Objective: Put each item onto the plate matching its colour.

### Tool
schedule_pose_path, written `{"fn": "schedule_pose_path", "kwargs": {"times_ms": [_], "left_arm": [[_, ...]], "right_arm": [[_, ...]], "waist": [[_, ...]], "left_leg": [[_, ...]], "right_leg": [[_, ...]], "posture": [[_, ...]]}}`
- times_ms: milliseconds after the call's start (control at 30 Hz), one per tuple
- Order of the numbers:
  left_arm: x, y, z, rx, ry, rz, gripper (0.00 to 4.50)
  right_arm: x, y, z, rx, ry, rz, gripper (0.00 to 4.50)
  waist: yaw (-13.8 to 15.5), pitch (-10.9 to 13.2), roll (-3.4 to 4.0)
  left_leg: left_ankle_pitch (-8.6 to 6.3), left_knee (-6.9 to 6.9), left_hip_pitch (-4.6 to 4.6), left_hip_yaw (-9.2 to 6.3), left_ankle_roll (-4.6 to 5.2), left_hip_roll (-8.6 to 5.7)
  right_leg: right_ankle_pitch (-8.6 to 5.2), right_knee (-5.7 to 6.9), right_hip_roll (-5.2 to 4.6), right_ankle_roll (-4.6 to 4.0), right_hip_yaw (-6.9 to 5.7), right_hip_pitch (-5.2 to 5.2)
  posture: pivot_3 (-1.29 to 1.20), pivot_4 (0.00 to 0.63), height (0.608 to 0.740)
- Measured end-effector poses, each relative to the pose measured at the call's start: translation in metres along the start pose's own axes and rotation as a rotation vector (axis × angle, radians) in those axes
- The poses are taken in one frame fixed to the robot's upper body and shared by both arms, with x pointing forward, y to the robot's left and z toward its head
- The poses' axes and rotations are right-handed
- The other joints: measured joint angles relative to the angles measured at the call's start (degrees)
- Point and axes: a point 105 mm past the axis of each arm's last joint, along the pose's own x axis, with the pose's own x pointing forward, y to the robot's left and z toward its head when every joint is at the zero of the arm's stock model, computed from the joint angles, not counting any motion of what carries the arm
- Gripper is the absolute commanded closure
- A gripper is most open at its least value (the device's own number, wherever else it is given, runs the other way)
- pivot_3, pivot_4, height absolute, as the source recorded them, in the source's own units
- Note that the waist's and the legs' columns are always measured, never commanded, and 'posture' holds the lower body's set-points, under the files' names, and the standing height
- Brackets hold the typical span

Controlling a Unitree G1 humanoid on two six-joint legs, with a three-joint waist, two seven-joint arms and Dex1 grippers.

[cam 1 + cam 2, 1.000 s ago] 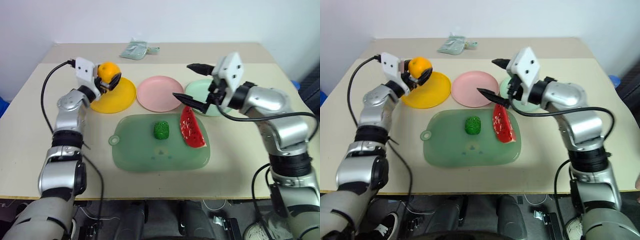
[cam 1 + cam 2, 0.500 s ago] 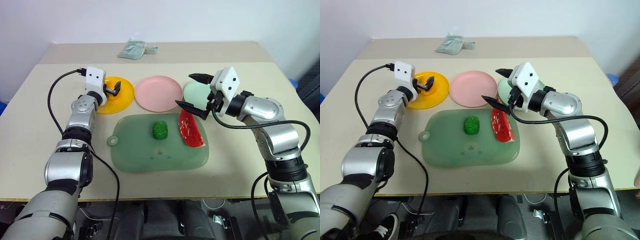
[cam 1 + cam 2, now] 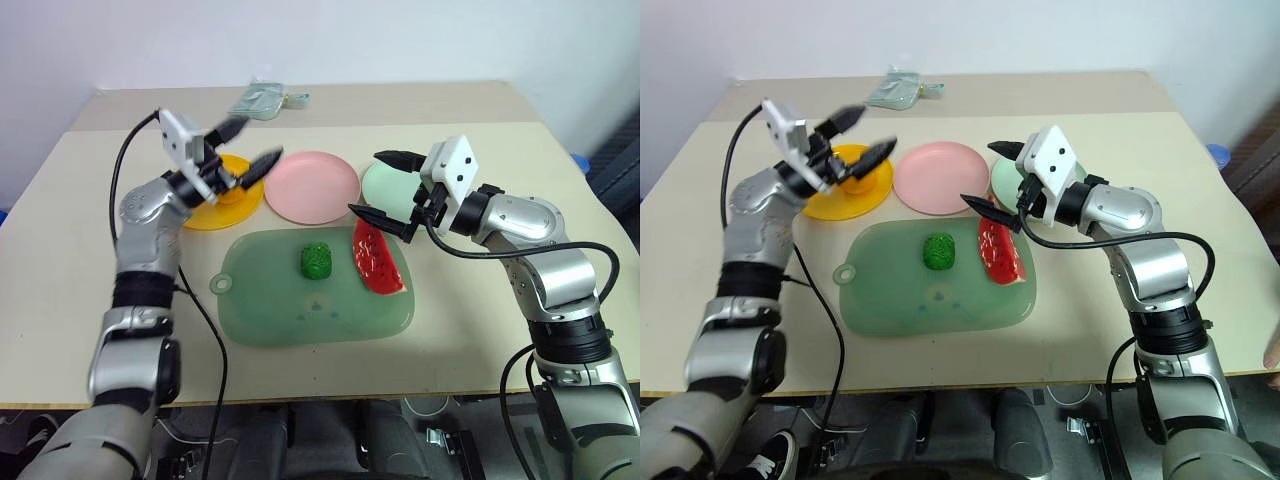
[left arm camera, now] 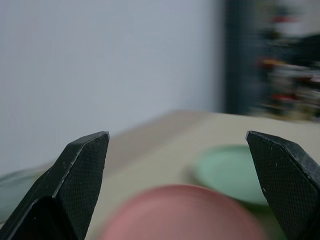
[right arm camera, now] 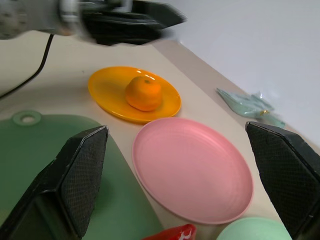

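Observation:
The round orange fruit (image 5: 143,92) rests on the yellow-orange plate (image 5: 107,90), free of any gripper. My left gripper (image 3: 257,140) hangs open and empty above that plate's (image 3: 205,205) right edge, pointing toward the pink plate (image 3: 312,185). Above the gap between the pink plate and the mint green plate (image 3: 385,180), my right gripper (image 3: 372,184) is open wide and holds nothing. The bumpy green vegetable (image 3: 317,260) and the watermelon wedge (image 3: 377,257) lie on the translucent green mat (image 3: 300,315), the wedge just below my right gripper.
A pale green packet (image 3: 262,100) lies at the table's far edge behind the plates. The three plates sit in a row behind the mat. Bare tabletop lies to the left and right of the mat.
My left gripper let go of the orange fruit on the yellow-orange plate, then rose and swung right toward the pink plate, open. My right arm kept still.

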Motion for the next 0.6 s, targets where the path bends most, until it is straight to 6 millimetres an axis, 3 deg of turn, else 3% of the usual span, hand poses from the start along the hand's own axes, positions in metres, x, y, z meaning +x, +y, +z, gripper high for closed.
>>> {"fn": "schedule_pose_path", "kwargs": {"times_ms": [67,200,333,433,600], "left_arm": [[0.0,-0.013,-0.01,-0.082,0.029,-0.067,0.0],[0.0,-0.022,-0.004,-0.086,0.052,-0.12,0.0],[-0.018,-0.033,-0.006,-0.069,0.168,-0.195,0.0],[-0.038,-0.042,-0.012,-0.064,0.268,-0.231,0.0],[-0.054,-0.049,-0.01,-0.039,0.333,-0.234,0.0]], "right_arm": [[0.001,-0.001,0.003,-0.01,-0.012,0.0,0.0],[0.002,-0.002,0.011,-0.002,-0.015,0.011,0.0],[0.019,0.025,0.013,0.029,-0.005,0.114,0.0],[0.038,0.049,0.004,-0.02,0.078,0.224,0.0],[0.056,0.061,-0.025,-0.037,0.245,0.274,0.0]], "waist": [[0.3,0.0,-0.01],[0.3,0.0,-0.01],[-0.5,0.0,0.04],[-0.6,0.0,0.06],[0.5,0.0,0.05]], "left_leg": [[0.0,0.05,0.0,-0.03,0.0,-0.01],[0.0,0.04,0.0,-0.03,0.0,0.0],[0.0,-0.09,0.07,-0.02,0.0,0.06],[0.0,-0.11,0.07,0.01,0.0,0.08],[-0.01,-0.04,0.04,0.01,0.01,0.04]], "right_leg": [[0.01,0.02,0.0,0.0,-0.01,0.02],[0.01,0.01,0.0,0.0,-0.01,0.04],[-0.01,0.02,0.04,-0.03,0.07,-0.04],[-0.01,0.03,0.08,-0.04,0.12,-0.09],[0.0,-0.02,-0.01,-0.03,0.09,-0.02]], "posture": [[0.0,0.15,0.74],[0.0,0.15,0.74],[0.0,0.15,0.74],[0.0,0.15,0.74],[0.0,0.15,0.74]]}}
